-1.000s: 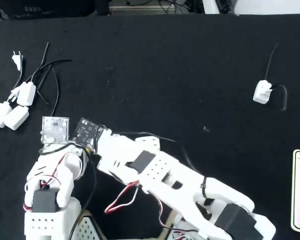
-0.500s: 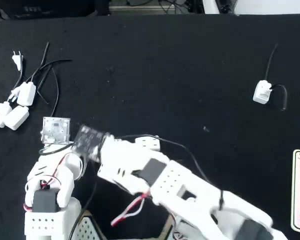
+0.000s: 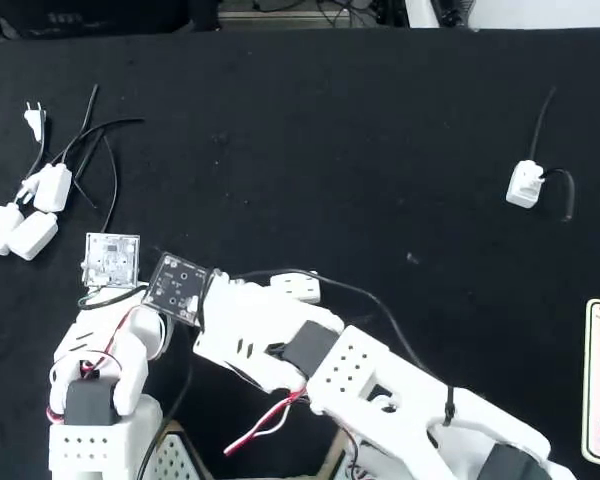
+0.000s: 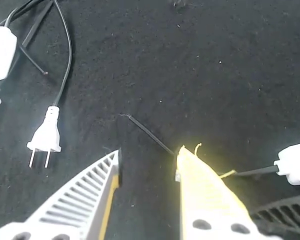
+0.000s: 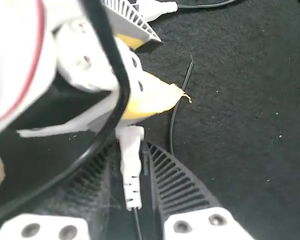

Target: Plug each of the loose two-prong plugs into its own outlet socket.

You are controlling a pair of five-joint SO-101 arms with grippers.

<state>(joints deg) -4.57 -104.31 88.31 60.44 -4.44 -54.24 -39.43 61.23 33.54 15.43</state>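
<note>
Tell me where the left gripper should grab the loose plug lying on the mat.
Take the loose plug by its white body, just behind the prongs, coming straight down with the left gripper closing across its two sides. It lies flat on the mat, cord trailing from the narrow end, so that likely leaves the prongs free.
</note>
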